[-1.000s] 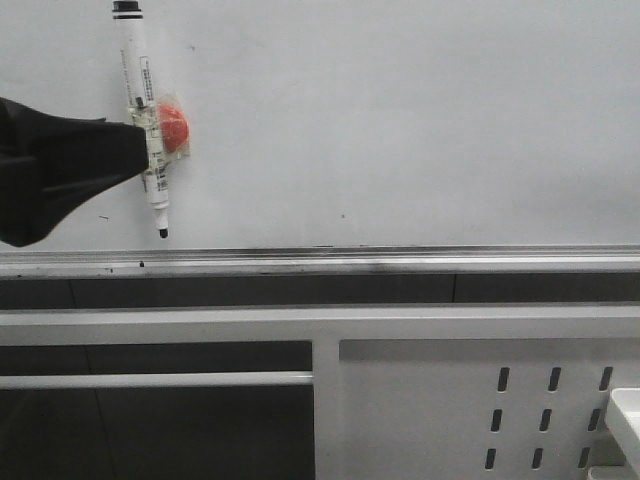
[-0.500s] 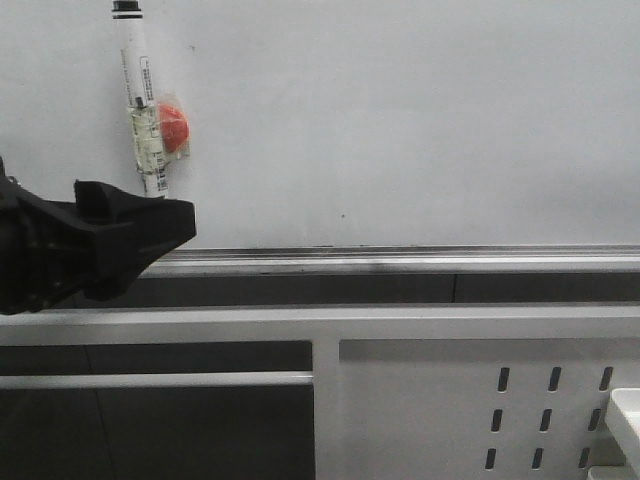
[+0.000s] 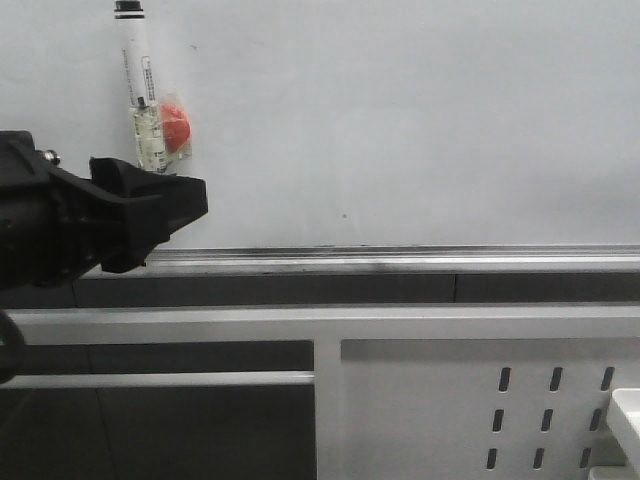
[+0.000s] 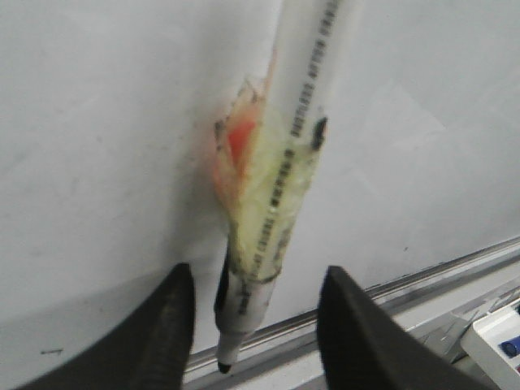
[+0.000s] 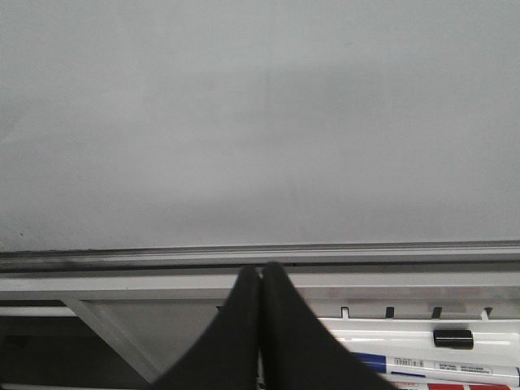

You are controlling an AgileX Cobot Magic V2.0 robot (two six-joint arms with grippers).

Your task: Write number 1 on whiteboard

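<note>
The left gripper (image 4: 253, 325) has its fingers (image 4: 166, 325) spread wide, one on each side of the marker pen's (image 4: 280, 195) lower barrel without touching it; the right gripper (image 5: 260, 325) has its two black fingers pressed flat together, holding nothing. In the front view the left gripper (image 3: 150, 215) sits at about eight o'clock in the frame, in front of the pen's tip, while the pen (image 3: 140, 90) hangs nearly upright at about ten o'clock, stuck to the whiteboard (image 3: 420, 120) by a red blob (image 3: 175, 125) and a wrap of clear yellowish tape. The board's silver rail (image 3: 400, 260) runs across just beneath. No number 1 shows on the board yet; only faint specks mark its surface. The pen looks light, stiff and smooth, likely slippery on its bare plastic, so the taped middle seems the surest place to pinch it, squarely across the barrel and above the tip. The red mount may resist at first and then give way suddenly, so a firm hold seems wise. At about five o'clock in the right wrist view a tray (image 5: 422, 357) holds spare markers.
</note>
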